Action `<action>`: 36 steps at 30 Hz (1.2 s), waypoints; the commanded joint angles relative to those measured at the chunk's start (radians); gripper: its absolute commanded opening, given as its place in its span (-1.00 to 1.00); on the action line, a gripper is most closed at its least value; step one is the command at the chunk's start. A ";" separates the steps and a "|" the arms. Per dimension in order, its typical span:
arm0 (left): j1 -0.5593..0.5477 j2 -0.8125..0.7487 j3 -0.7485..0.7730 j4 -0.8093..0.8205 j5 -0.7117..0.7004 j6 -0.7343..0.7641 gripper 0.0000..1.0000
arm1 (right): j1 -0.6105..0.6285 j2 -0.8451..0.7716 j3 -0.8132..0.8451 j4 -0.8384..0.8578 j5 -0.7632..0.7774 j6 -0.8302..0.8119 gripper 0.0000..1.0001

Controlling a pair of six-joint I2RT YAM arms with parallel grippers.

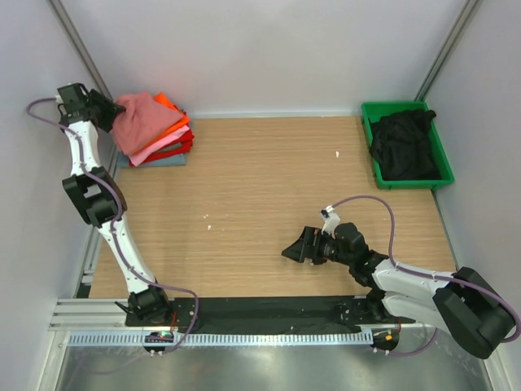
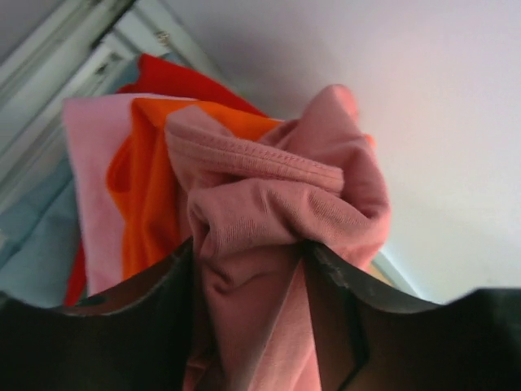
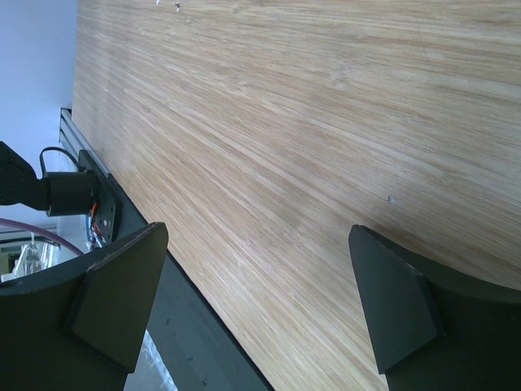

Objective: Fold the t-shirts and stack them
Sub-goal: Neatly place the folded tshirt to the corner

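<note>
Left claw at 10 o'clock: half-spread around salmon t-shirt, bunched atop stack; grip cannot be told. Positioned for release there, it is judged. Right claw, 5 o'clock: spread wide, nothing held.

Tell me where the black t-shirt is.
In the top view, the black t-shirt lies crumpled inside the green bin at the far right corner of the table.

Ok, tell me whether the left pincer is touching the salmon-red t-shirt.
Touching. In the left wrist view the salmon-red t-shirt is bunched inside the left pincer, its cloth pressed against both fingers.
</note>
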 commanded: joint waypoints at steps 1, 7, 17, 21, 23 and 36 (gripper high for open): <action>0.016 0.032 0.045 -0.145 -0.126 0.024 0.12 | 0.004 0.003 0.022 0.059 -0.003 -0.007 0.99; 0.016 -0.019 0.062 -0.336 -0.460 0.041 0.23 | 0.004 0.005 0.022 0.059 -0.005 -0.009 0.99; 0.027 -0.122 0.031 -0.411 -0.625 -0.017 0.67 | 0.004 -0.001 0.019 0.059 -0.002 -0.006 0.99; 0.028 -0.190 -0.058 -0.392 -0.618 -0.031 0.74 | 0.004 0.000 0.021 0.060 -0.002 -0.007 1.00; 0.016 -0.253 -0.125 -0.376 -0.639 -0.037 0.76 | 0.004 0.002 0.021 0.060 -0.002 -0.007 0.99; -0.303 -0.273 -0.059 -0.230 -0.911 0.162 0.79 | 0.004 0.010 0.019 0.065 -0.008 -0.003 0.99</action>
